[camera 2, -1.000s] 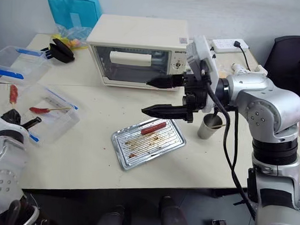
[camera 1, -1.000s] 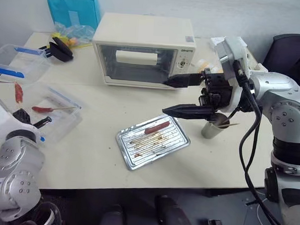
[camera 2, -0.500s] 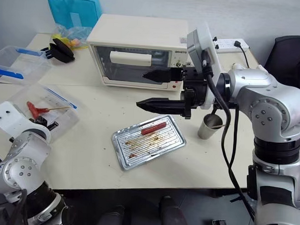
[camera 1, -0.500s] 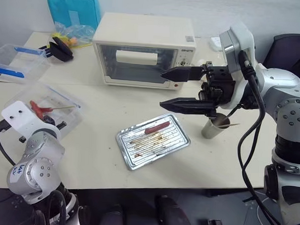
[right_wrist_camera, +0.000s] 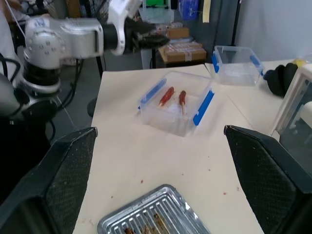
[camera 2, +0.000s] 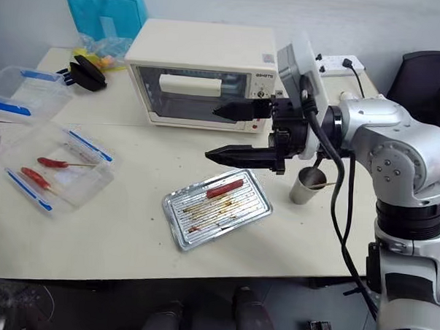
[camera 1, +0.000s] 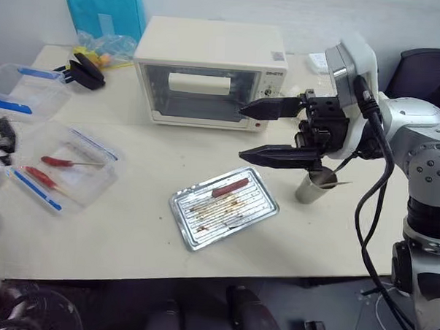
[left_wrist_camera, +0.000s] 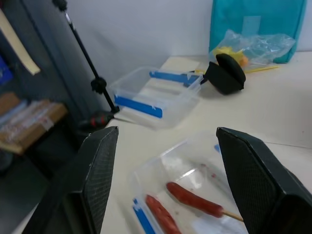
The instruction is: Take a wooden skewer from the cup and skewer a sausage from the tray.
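The ribbed silver tray (camera 1: 193, 235) lies mid-table with one red sausage (camera 1: 230, 187) near its far rim. To its right stands the steel cup (camera 1: 309, 188), and a wooden skewer (camera 1: 337, 183) pokes out of it. My right gripper (camera 1: 241, 134) hangs open above the tray's far side, level and pointing left, with nothing between its fingers. My left gripper (left_wrist_camera: 165, 134) is open and empty at the table's far left, above a clear plastic box (camera 1: 88, 180). That box holds two skewered sausages (camera 1: 58, 161) (camera 1: 40, 177).
A cream toaster oven (camera 1: 209, 73) stands behind the tray. A second clear box with blue clips (camera 1: 30, 91), a black object (camera 1: 85, 71) and a teal bag (camera 1: 106, 10) sit at the back left. A power strip (camera 2: 337, 64) and a black chair (camera 1: 428, 72) are at the right.
My left gripper opened and let go a skewered sausage, which now lies in the clear box beside the first. The left arm then drew up and away to the left. The right arm moved a little.
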